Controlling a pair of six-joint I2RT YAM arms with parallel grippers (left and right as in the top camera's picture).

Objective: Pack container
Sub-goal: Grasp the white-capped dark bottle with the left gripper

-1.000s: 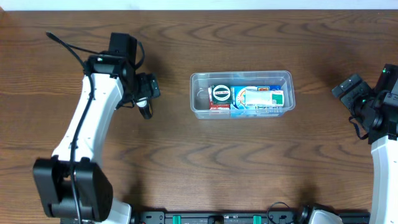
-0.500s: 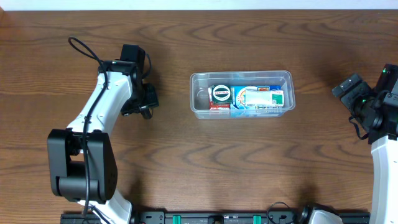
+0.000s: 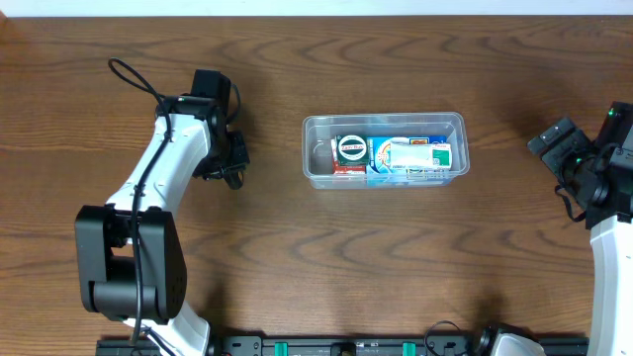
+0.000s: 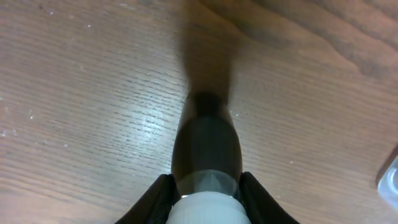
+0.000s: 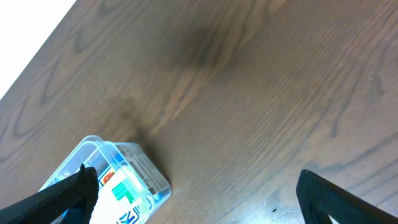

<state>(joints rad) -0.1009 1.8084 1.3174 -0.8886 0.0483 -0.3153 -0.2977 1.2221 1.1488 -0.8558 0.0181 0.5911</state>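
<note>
Nothing is reading clearly. The packets (image 3: 396, 158) in the container (image 3: 384, 117) are showing print: a round dark-and-white badge (image 3: 351, 148) at 9 o'clock and a white label (image 3: 415, 153) toward 3 o'clock. All the lettering is coming out too small and blurred.

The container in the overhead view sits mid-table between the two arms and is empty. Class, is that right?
Not empty. The overhead view shows the container holding several coloured packets. It does sit mid-table, between the left arm and the right arm.
</note>
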